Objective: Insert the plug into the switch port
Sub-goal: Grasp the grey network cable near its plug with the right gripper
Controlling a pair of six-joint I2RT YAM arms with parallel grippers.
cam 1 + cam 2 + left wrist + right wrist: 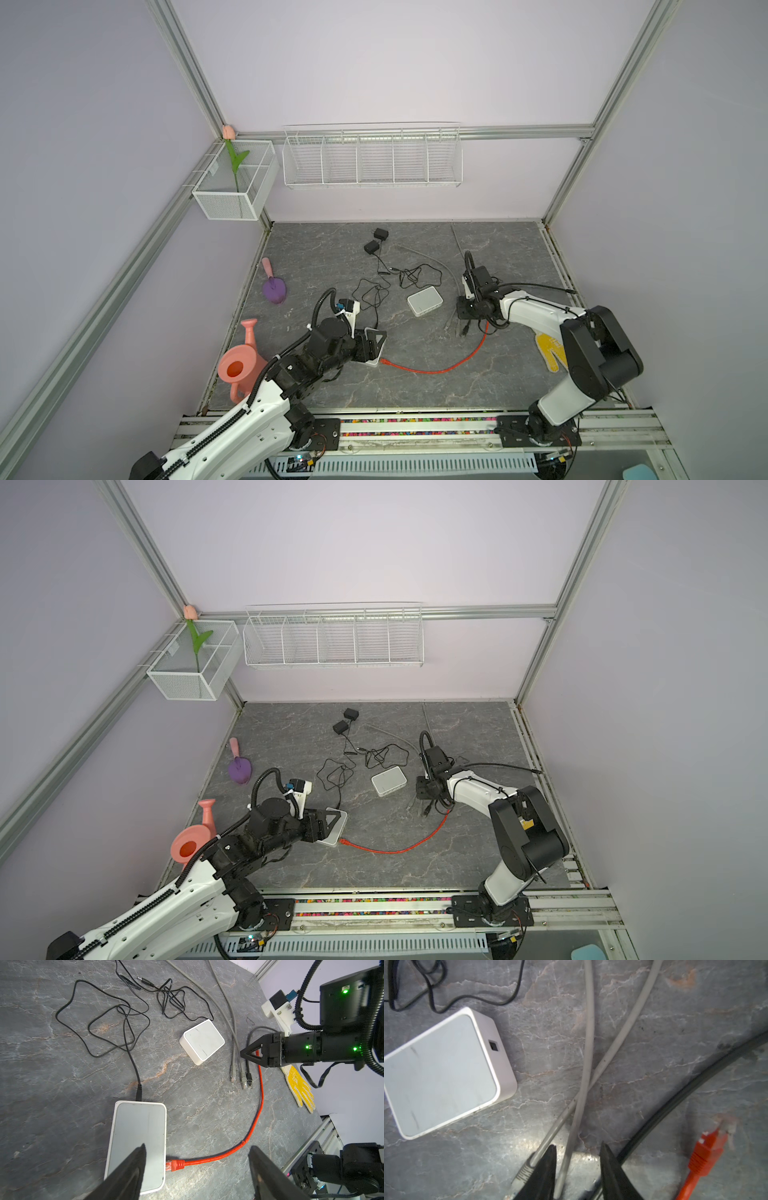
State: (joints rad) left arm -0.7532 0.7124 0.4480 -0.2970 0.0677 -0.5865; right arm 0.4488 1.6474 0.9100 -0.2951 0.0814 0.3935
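Black fingers (133, 1169) of the left gripper (197, 1147) stand wide apart and hold nothing, one of them over the switch (137, 1132) on the table (52, 1095). The red plug (176, 1164) sits against the switch's side; it seems to be in a port, though how deep is unclear. Its cable (257, 1109) curves off to the right gripper (578, 1146), whose jaws stand partly open astride a grey cable (588, 1022) without pinching it. The other plug (708, 1153) lies just beside.
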